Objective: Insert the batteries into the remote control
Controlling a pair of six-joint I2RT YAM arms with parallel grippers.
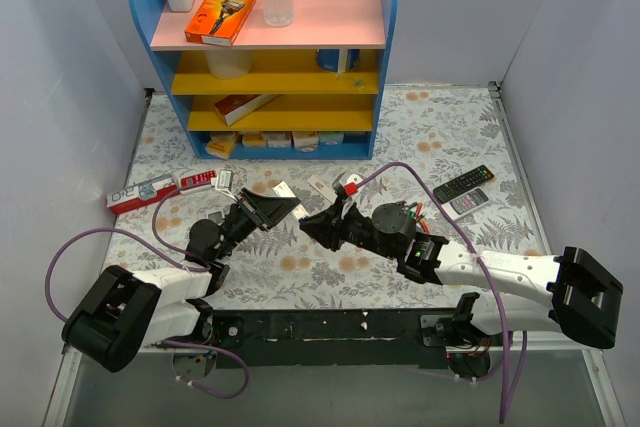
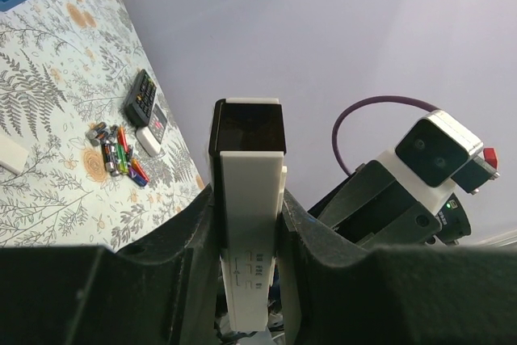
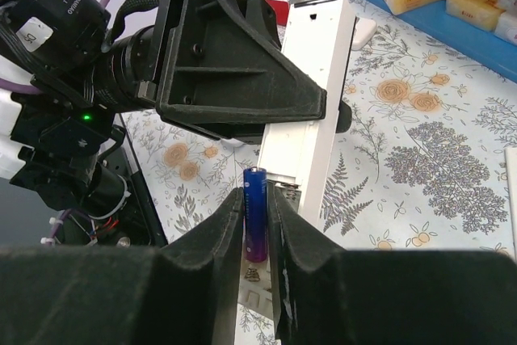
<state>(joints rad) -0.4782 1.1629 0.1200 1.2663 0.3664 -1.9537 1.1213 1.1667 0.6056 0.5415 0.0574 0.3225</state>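
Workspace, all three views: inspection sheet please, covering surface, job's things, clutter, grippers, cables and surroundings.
Surface: table under a floral cloth.
Job's things: long white remote held off the table; purple battery at its near end, contact unclear; spare batteries heaped on the cloth.
Clutter: black remote, smaller remote, red and white box.
Grippers: left gripper shut on the long white remote; right gripper shut on the purple battery.
Cables: purple cable arcs over the cloth; second purple cable loops beside the left arm.
Surroundings: blue shelf, stocked; plain walls.
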